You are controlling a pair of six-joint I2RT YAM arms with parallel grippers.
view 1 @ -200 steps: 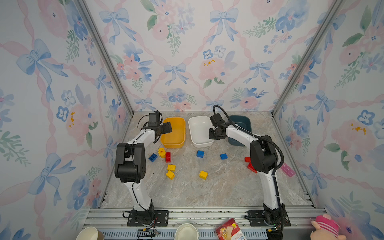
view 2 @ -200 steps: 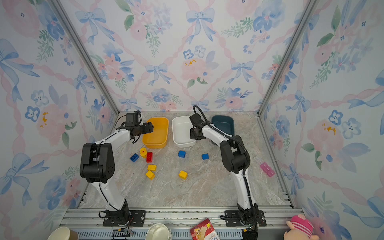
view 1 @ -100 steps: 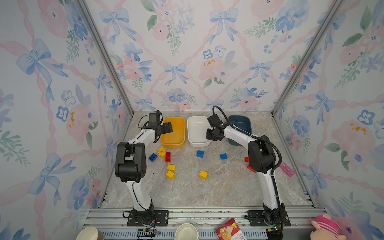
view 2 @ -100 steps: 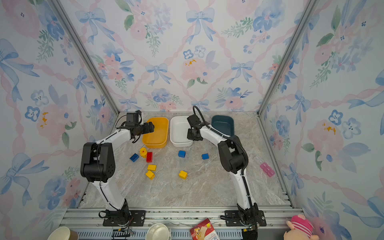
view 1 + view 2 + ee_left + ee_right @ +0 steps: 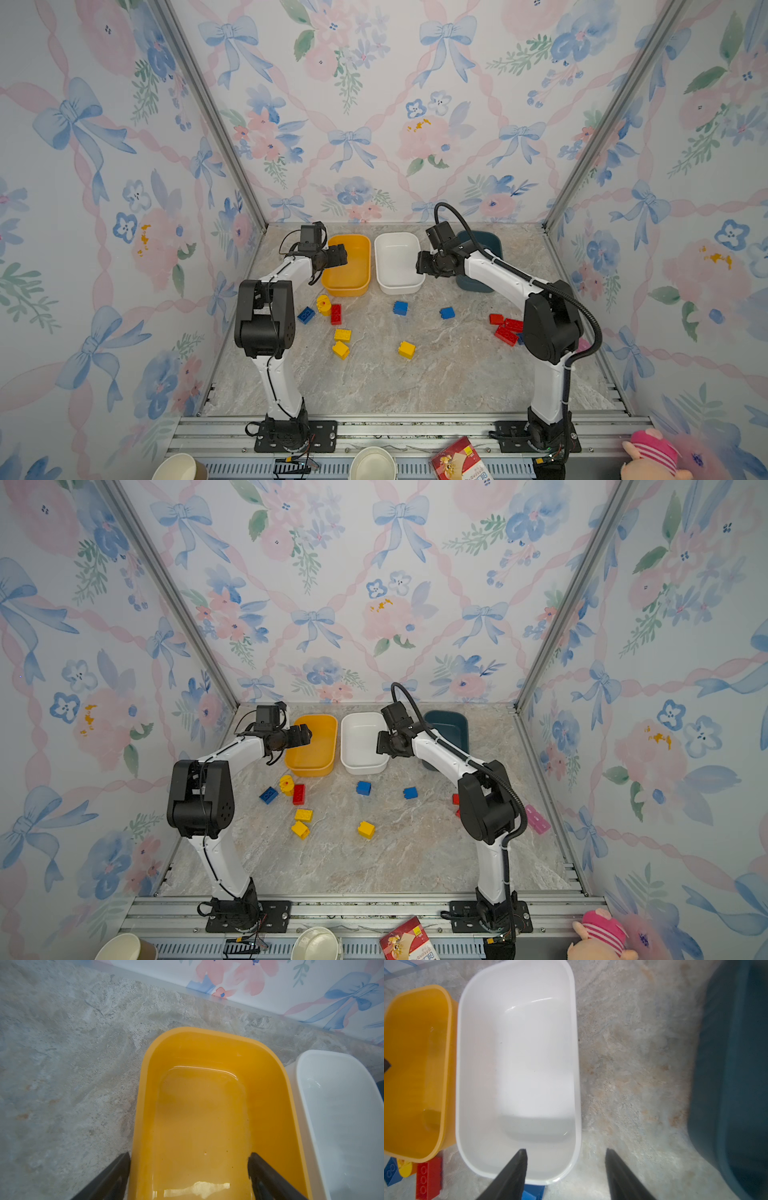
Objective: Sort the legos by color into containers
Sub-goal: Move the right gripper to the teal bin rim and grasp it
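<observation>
Three containers stand in a row at the back: a yellow tub, a white tub and a dark teal tub. The yellow and white ones hold nothing. My left gripper is open, its fingers astride the yellow tub's outer side wall. Over the white tub's side wall, on the teal tub's side, my right gripper hangs open, gripping nothing. Legos lie loose on the marble floor: blue ones, yellow ones and red ones.
A pink brick lies near the right wall, behind my right arm. Two paper cups, a red packet and a pink plush toy sit beyond the front rail. Flowered walls close in three sides.
The white tub slid a little left, toward the yellow tub, with my right gripper on its wall. That gripper has since opened and let go. The left arm has moved slightly.
</observation>
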